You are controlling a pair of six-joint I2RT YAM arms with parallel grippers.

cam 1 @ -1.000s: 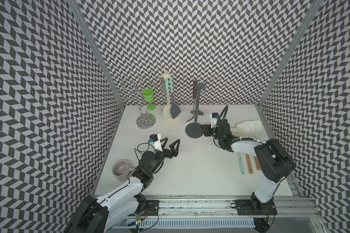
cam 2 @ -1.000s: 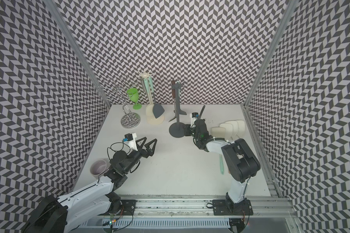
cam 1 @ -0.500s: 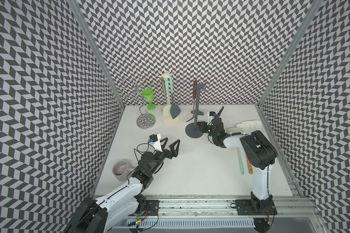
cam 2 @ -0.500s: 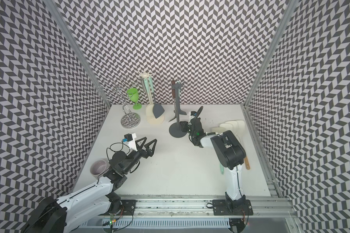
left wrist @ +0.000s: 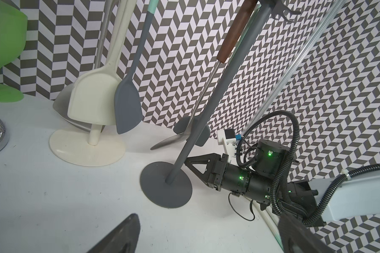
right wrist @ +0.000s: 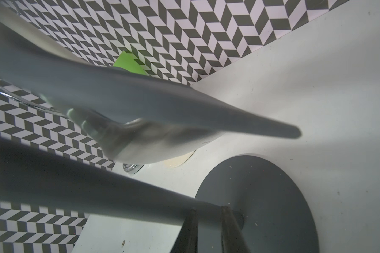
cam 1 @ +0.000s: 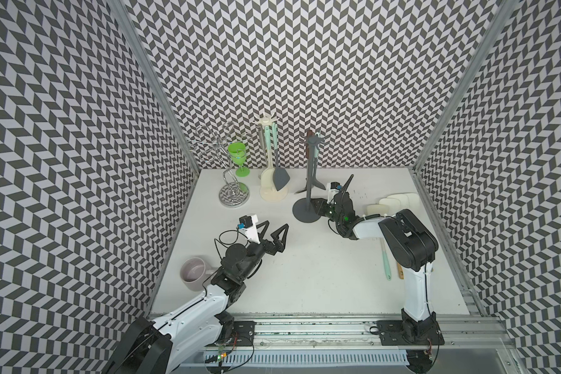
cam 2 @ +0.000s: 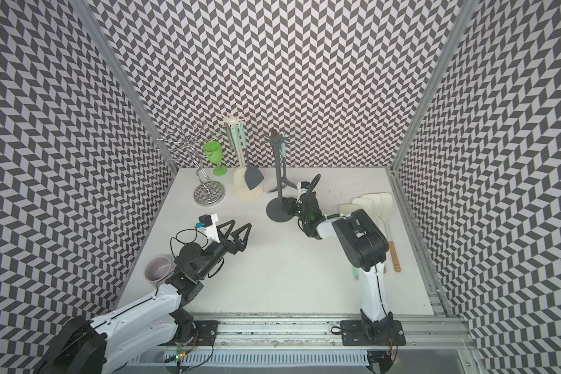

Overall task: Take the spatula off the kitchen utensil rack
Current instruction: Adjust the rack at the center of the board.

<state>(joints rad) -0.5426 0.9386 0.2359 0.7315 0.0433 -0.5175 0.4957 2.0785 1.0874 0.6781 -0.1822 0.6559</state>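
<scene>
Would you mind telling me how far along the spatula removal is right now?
Done: the right gripper looks clamped on the grey rack's pole near its base, steadying it. In hand: the left gripper hovers open mid-table, facing the rack. Left: the wooden-handled spatula hangs on the rack, ungrasped, so lifting it off remains.

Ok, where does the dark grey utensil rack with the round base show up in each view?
In a top view: the dark grey utensil rack with a round base stands centrally, toward the back.
In a top view: same spot.
Left wrist: whole stand, mid-frame.
Right wrist: close up, blurred pole and base disc.
Shared landmark: the green plastic goblet, seen in all four.
</scene>
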